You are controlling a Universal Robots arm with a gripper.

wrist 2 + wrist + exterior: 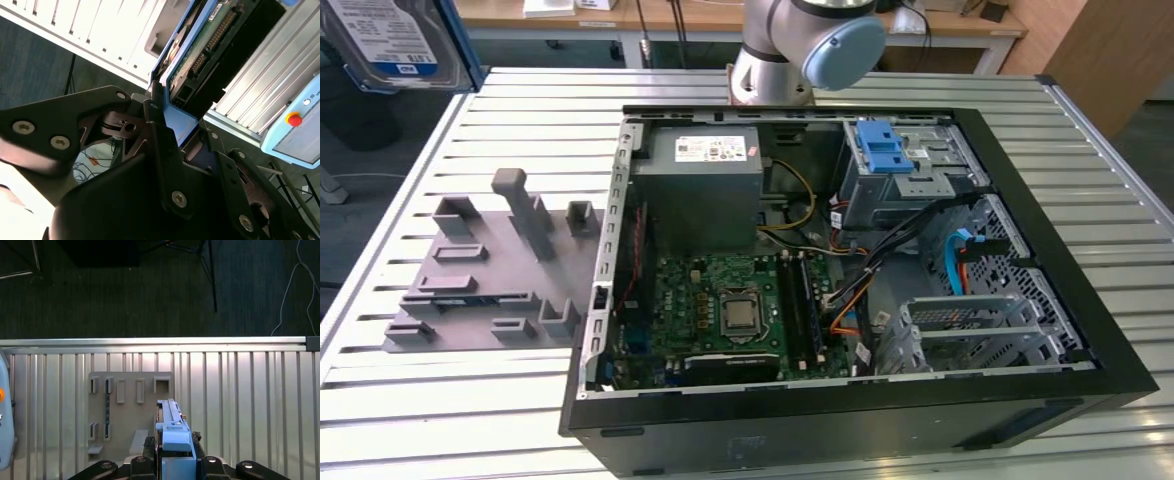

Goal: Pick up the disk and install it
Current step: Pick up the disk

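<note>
The disk [390, 40], a silver-grey drive with a white-and-blue label and a blue frame, hangs high above the table's left part at the exterior view's left. In the first wrist view the disk [172, 432] is seen edge-on, with my gripper [175, 460] shut on its blue frame. It hangs over the grey holder plate [125, 410]. In the second wrist view the disk [200, 45] shows its green circuit board, and my gripper [172, 125] clamps its lower end. The open computer case [1067, 300] lies on the table, with a metal drive cage [907, 180] and a blue latch [883, 150] at its far right.
The grey holder plate [480, 280] with upright pegs lies left of the case on the slatted table [440, 420]. Inside the case are a power supply [700, 170], a motherboard [720, 310] and loose cables [947, 240]. The arm's base [787, 50] stands behind the case. A pendant with a red button [294, 120] is nearby.
</note>
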